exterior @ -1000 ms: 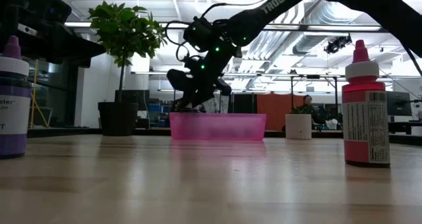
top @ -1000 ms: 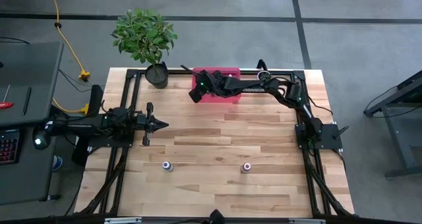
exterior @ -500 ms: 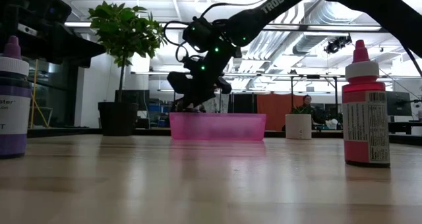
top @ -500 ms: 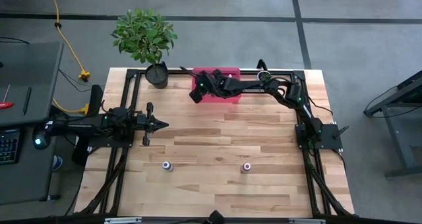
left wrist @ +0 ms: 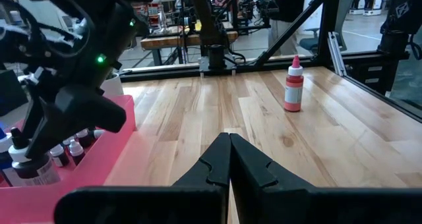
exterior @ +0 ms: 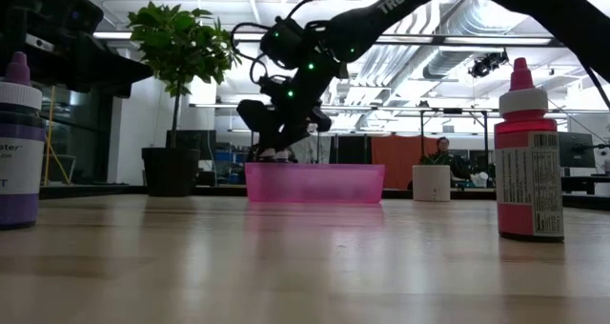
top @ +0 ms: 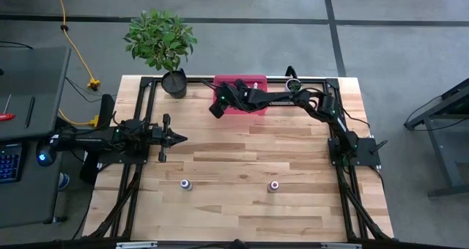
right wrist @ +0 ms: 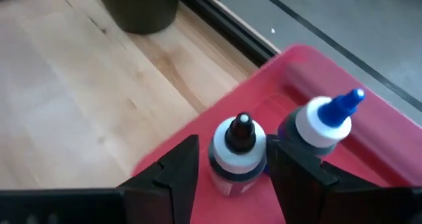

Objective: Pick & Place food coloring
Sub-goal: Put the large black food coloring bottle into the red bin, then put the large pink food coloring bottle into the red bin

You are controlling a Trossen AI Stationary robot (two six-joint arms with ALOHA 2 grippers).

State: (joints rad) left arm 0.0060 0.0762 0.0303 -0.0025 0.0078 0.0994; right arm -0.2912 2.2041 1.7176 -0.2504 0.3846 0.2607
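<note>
A pink bin (top: 253,79) stands at the table's far middle, with small food coloring bottles (left wrist: 69,148) inside. My right gripper (right wrist: 235,159) is open over the bin's left end. Its fingers stand on either side of a black-capped bottle (right wrist: 239,141) that is upright in the bin, and gaps show beside it. A blue-capped bottle (right wrist: 326,118) stands next to it. Near the front edge stand a purple bottle (top: 186,184) and a pink bottle (top: 274,185). My left gripper (top: 179,138) waits shut at the table's left.
A leafy plant in a dark pot (top: 174,83) stands just left of the bin, close to my right gripper. A small white pot (top: 292,81) sits right of the bin. Bare wood lies between the bin and the two front bottles.
My right gripper has rolled slightly about its own line while staying over the bin's left end. The bottles on the table and my left arm have kept still.
</note>
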